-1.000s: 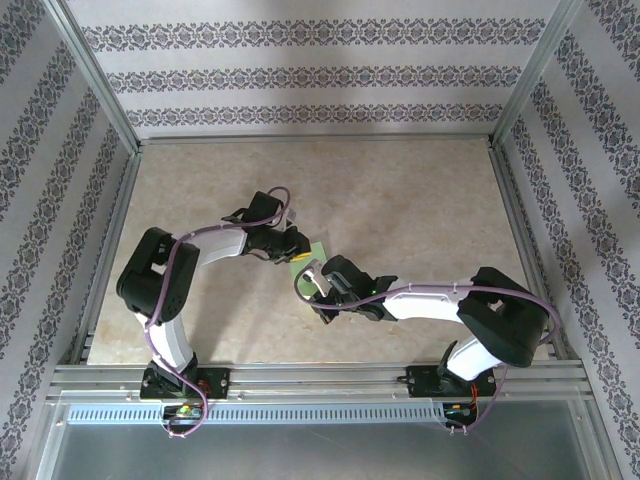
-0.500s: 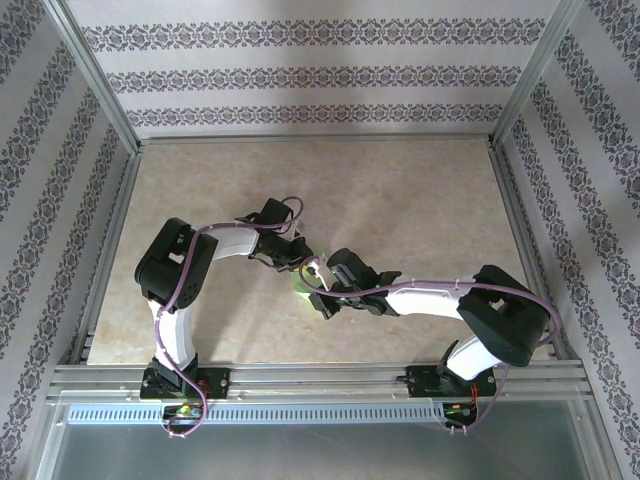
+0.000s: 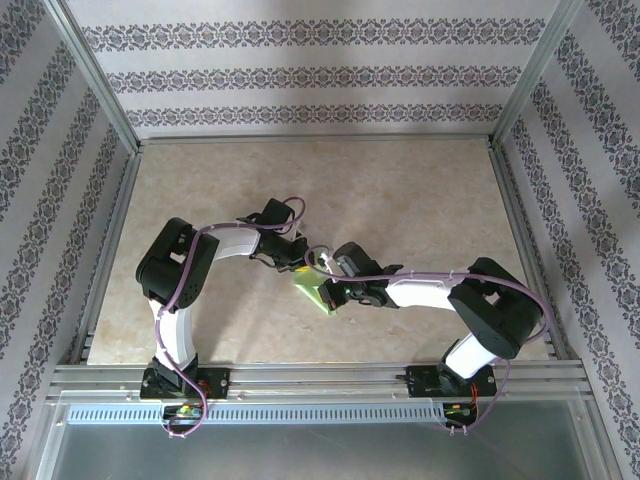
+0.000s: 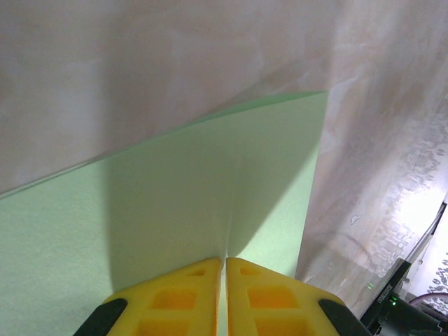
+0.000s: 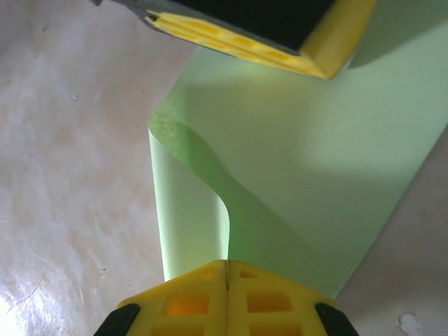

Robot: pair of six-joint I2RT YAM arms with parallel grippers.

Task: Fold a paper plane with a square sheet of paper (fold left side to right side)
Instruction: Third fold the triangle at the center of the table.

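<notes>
In the top view the left arm rises from the table's 7 o'clock corner and the right arm from its 5 o'clock corner. Both bend inward to meet just on the 6 o'clock side of the table's middle. There lies the sheet of paper, a small light green patch partly covered by the two grippers. The left gripper comes onto it from 11 o'clock and the right gripper from 3 o'clock, close beside each other. In the right wrist view the right gripper has its yellow fingers pressed together, pinching the near edge of the paper. From that pinch the sheet curls over at 9 o'clock in a soft loop that is not pressed flat. The rest spreads toward 1 o'clock, where a yellow finger of the other arm sits over its far edge. In the left wrist view the left gripper is closed to a hairline slit on the paper. A faint line runs from the slit toward 12 o'clock, and one corner of the sheet points to 1 o'clock. Beyond the sheet lies the mottled beige table.
</notes>
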